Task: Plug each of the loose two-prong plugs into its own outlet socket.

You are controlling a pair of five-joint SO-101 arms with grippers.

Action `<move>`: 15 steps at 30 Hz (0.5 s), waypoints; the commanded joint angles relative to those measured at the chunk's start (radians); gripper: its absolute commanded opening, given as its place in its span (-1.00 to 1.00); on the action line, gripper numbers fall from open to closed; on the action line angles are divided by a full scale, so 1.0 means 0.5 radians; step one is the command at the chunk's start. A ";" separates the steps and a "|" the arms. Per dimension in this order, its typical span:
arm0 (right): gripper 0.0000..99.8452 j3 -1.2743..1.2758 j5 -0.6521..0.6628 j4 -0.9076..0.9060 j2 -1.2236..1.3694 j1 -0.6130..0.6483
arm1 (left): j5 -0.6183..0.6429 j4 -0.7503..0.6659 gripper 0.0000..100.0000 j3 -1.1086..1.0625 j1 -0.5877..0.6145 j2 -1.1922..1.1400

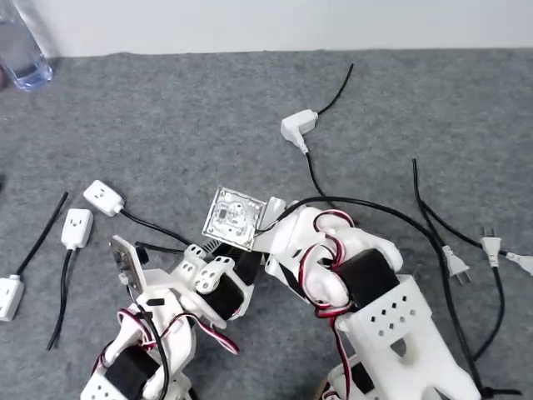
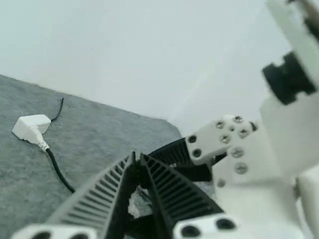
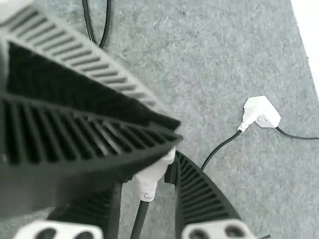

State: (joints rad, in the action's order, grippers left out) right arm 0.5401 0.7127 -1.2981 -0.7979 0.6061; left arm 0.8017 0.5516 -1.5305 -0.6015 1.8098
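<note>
1. The right gripper is over the middle of the table. Its fingers are clenched on a held plug, white with a black cord.
2. The left gripper is close against the right one. Its tips are pressed together, with a scrap of white between the fingers that I cannot identify.
3. A filled socket, with a plug seated in it, lies toward the far edge, apart from both arms.
4. Three free sockets lie near the left edge.
5. Loose plugs lie near the right edge among black cords.
6. A clear bottle stands at the far left corner.
</note>
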 commanded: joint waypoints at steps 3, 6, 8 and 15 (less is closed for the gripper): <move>-0.98 -0.261 0.015 -0.137 -0.048 0.032 | -0.021 0.025 -0.98 0.081 0.003 0.031; -0.98 -0.295 0.006 -0.186 -0.048 0.106 | -0.021 0.028 -0.98 0.081 0.003 0.031; -0.98 -0.295 0.003 -0.186 -0.048 0.149 | -0.021 0.028 -0.98 0.081 0.003 0.031; -0.98 -0.295 0.000 -0.213 -0.048 0.247 | -0.021 0.031 -0.98 0.078 0.040 0.031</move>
State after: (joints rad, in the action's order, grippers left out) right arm 0.4588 0.7096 -1.3901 -0.8009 0.6981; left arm 0.8002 0.5593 -1.5198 -0.6061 1.8098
